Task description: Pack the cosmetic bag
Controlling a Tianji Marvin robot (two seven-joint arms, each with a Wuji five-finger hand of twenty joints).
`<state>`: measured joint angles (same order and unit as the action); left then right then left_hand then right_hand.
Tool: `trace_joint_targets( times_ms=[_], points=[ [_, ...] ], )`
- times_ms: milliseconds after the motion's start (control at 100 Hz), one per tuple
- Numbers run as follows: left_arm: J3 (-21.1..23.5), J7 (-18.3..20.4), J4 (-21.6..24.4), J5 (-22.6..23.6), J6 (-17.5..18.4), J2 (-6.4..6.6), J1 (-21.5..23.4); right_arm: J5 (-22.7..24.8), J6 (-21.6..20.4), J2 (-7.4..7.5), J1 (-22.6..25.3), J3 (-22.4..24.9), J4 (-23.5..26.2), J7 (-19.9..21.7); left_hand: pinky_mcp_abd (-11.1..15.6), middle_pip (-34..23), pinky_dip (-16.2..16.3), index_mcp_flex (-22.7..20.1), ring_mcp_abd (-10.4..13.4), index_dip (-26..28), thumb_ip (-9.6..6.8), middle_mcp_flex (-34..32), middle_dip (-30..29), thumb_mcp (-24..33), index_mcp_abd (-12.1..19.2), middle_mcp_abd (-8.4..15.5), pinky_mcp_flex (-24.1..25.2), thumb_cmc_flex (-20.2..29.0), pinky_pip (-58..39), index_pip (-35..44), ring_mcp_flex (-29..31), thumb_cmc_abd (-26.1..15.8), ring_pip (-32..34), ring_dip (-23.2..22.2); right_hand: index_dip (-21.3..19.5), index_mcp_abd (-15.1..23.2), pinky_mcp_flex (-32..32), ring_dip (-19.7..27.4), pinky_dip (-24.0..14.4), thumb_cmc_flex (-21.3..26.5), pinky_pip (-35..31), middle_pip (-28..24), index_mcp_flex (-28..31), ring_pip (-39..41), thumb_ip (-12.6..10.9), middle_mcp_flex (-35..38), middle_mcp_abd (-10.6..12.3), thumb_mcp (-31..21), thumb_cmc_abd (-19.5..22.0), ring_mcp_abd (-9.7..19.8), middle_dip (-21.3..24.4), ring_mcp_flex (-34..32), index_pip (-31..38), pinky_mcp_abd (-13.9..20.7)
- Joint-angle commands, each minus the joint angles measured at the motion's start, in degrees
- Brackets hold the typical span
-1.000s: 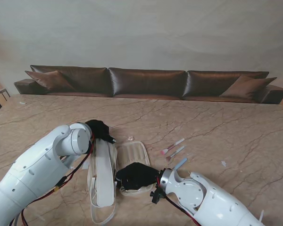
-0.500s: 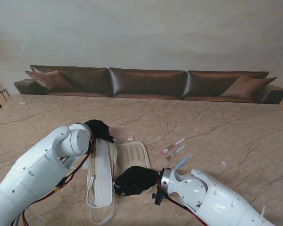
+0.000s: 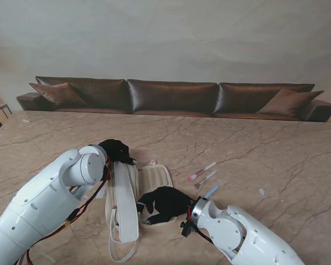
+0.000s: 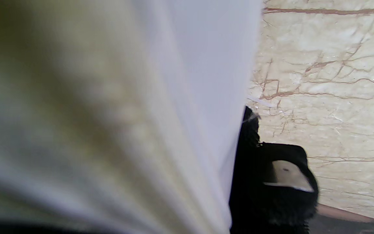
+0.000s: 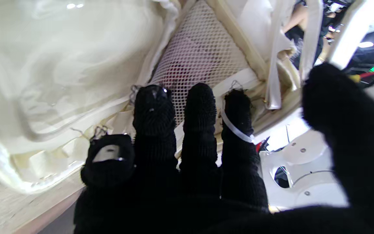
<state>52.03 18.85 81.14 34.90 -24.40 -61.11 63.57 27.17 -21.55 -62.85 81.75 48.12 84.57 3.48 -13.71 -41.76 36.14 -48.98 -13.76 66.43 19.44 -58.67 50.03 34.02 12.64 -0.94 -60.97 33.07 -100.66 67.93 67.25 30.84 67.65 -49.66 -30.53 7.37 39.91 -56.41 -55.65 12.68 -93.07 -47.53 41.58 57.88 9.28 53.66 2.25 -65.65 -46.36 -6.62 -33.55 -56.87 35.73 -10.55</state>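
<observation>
Looking down from our stand, we see the cream fabric cosmetics bag (image 3: 146, 190) lying open on the beige veined marble table (image 3: 265, 154), between our two arms. Our left hand (image 3: 117, 151), in a black glove, sits at the far end of the bag's raised cream lid flap (image 3: 124, 201), which stands on edge along the left side of the bag. Its wrist view is mostly filled by blurred cream cloth pressed close, with one black fingertip (image 4: 281, 182) beside it, so the hand appears closed on the flap. Our right hand (image 3: 166, 203), also black-gloved, is held on its side over the near half of the open bag, fingers and thumb apart in an open C. In the right wrist view the fingers (image 5: 200, 110) are apart, tips touching the bag's white mesh pocket (image 5: 203, 48) and its cream edge trim; the thumb is held out to one side, gripping nothing. Something pinkish shows behind the mesh, too unclear to name. Right of the bag, well apart from it, two small pink-tipped brushes (image 3: 202, 173) lie side by side on the table. A light blue stick-like item (image 3: 211, 191) lies just beside the right wrist. A long brown leather sofa (image 3: 171, 96) runs along the far edge.
</observation>
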Motion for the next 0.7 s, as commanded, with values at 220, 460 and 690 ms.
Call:
trace_joint_targets(
  times_ms=[220,460,690],
  points=[
    [-0.1,-0.4,0.9,-0.8,0.4,-0.57,0.2,6.3,6.1,-0.23,4.6,3.1,4.7,-4.4,8.6,-11.0,0.8,-0.6,9.7,0.9,-4.88,-4.6,2.7,18.5,2.4,0.7,-0.6,22.5,-6.6,2.8,5.2,-9.2,4.3,-0.7,7.8,-7.5,3.6,2.9,-0.5,-7.9,2.1,3.3,-0.7,-4.8,3.2,4.4,-1.0,-2.7,-7.6,0.9,6.0,-5.8,-6.1,-2.4],
    [-0.4,-0.7,0.9,-1.4,0.7,-0.70,0.2,8.2,10.2,-0.18,6.3,4.6,6.7,-5.0,8.5,-10.9,0.8,-0.5,9.7,0.9,-4.82,-4.5,2.8,18.4,2.6,0.9,-0.6,22.4,-6.5,2.8,5.2,-9.3,4.2,-0.8,14.0,-8.8,-0.7,2.1,-2.0,-9.7,3.3,5.2,-8.7,-6.6,3.1,-3.5,-0.1,-0.5,-4.0,1.6,7.7,1.3,-9.5,0.4],
    [-0.4,-0.8,0.7,-2.0,1.5,-0.79,0.1,10.0,12.5,-0.19,7.0,5.4,7.8,-5.7,8.4,-10.9,0.7,-0.4,9.6,0.9,-4.72,-4.5,3.0,18.3,2.9,1.1,-0.6,22.3,-6.5,2.9,5.2,-9.3,4.0,-0.9,17.3,-11.0,-9.9,3.9,-2.6,-9.9,10.1,5.8,-19.5,-12.5,2.2,-15.5,1.0,1.9,0.1,2.4,7.2,12.1,-12.0,2.3]
  ],
)
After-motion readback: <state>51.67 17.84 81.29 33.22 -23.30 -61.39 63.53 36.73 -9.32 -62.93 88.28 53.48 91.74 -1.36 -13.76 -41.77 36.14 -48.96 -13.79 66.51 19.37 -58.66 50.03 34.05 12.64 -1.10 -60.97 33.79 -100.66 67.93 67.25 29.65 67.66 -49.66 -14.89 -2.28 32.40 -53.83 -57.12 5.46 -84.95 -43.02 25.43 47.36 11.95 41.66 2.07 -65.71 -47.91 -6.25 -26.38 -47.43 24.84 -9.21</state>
